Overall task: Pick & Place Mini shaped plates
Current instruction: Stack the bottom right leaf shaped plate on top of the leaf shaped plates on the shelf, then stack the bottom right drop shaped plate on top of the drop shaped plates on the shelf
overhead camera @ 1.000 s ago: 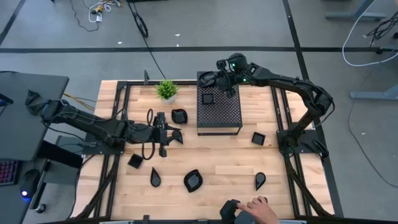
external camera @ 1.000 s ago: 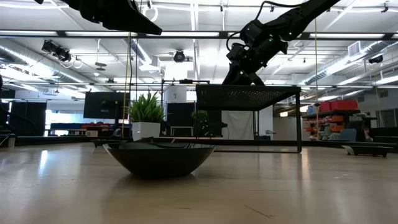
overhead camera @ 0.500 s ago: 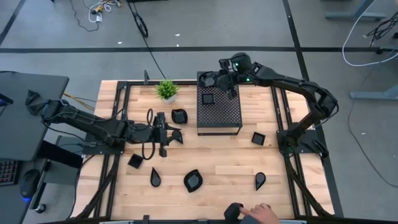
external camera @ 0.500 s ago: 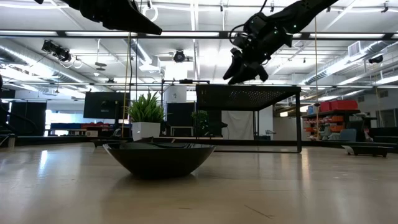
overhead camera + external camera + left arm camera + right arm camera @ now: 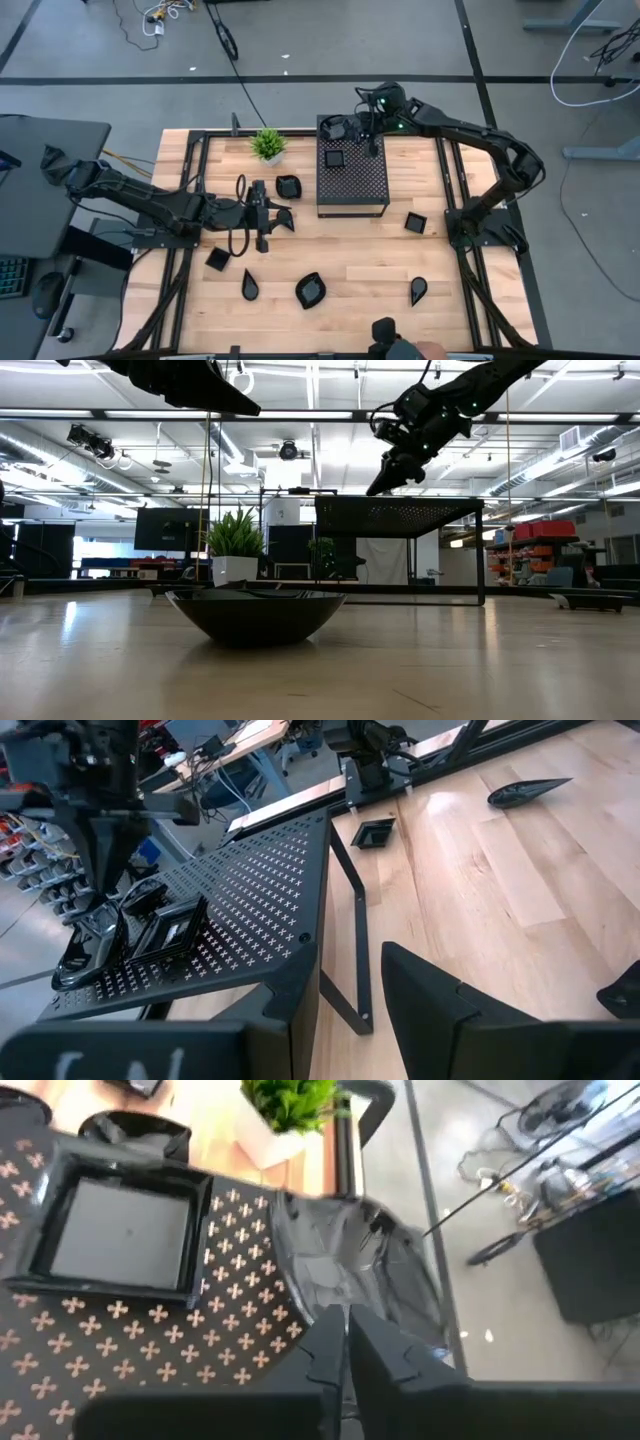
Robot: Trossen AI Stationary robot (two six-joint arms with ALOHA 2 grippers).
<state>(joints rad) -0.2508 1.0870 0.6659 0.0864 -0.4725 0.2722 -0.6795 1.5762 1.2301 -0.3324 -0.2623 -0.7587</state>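
From above, the right gripper (image 5: 366, 128) is being held over the far corner of the perforated box (image 5: 352, 180), where a square plate (image 5: 335, 158) and a rounded plate (image 5: 337, 128) are lying; other mini plates (image 5: 310, 290) are scattered on the table (image 5: 350, 260). In the right wrist view, its fingers (image 5: 340, 1345) are seen pressed together, empty. The left gripper (image 5: 262, 218) is being kept near a plate (image 5: 283, 220); it is not pinching it.

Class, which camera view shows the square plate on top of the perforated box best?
The right wrist view: the square plate fills the near field, rim and flat floor clear, on the perforated box. The left wrist view shows it smaller and obliquely. The high view shows a small square. The low view hides it.
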